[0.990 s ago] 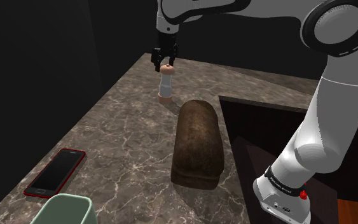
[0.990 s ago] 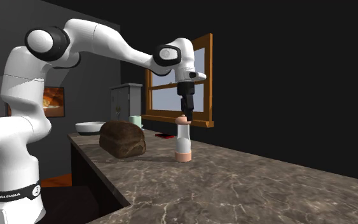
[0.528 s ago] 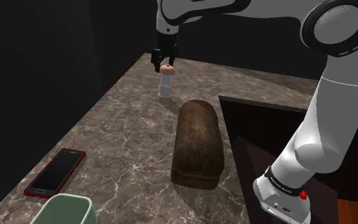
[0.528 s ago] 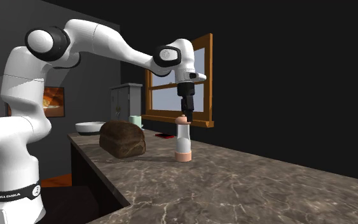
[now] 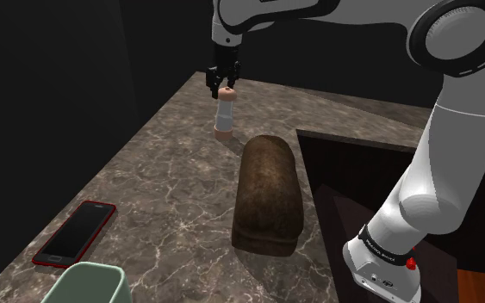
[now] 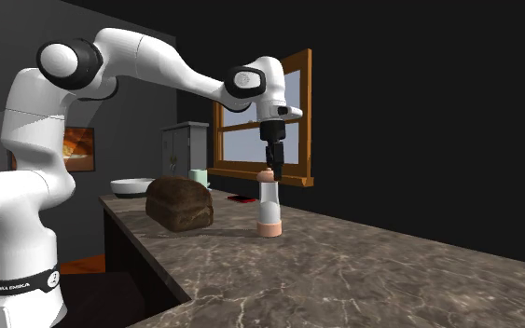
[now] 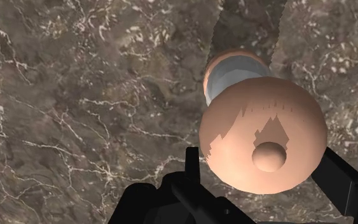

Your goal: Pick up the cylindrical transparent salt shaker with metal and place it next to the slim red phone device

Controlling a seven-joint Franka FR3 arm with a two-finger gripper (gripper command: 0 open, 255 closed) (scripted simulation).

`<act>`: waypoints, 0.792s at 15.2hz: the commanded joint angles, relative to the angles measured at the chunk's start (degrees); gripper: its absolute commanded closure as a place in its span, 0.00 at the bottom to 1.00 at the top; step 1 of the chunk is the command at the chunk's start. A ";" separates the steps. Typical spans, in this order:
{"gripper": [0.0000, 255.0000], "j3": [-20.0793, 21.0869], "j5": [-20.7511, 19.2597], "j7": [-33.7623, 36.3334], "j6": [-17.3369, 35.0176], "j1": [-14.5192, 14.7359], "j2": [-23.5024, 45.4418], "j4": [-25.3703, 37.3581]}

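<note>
Beyond the bread loaf [image 5: 268, 194], the claw [image 5: 224, 88] grips the salt shaker [image 5: 224, 117] by its cap; lifting and carrying to the red phone [image 5: 75, 232] remain.

Dim renders against black areas; the window [image 6: 237, 144] glows pale blue (a daylight tint), the white arm [image 6: 148, 56] catches light, soft shadows lie on the bench [image 5: 171, 181].

Countertop [image 5: 171, 172]: brown marble w/ pale veins; salt shaker [image 6: 269, 205] cap smooth, matt.
</note>
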 commanded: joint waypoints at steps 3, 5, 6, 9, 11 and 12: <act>1.00 0.02 0.02 -0.03 -0.77 0.03 0.02 0.71; 1.00 0.04 0.05 -0.14 -2.31 0.06 0.03 2.27; 1.00 0.05 0.06 -0.19 -3.09 0.08 0.06 3.08; 1.00 0.07 0.08 -0.33 -5.46 0.14 0.23 5.63; 1.00 0.09 0.07 -0.42 -7.07 0.20 0.43 7.43; 1.00 0.10 0.06 -0.46 -7.89 0.23 0.55 8.37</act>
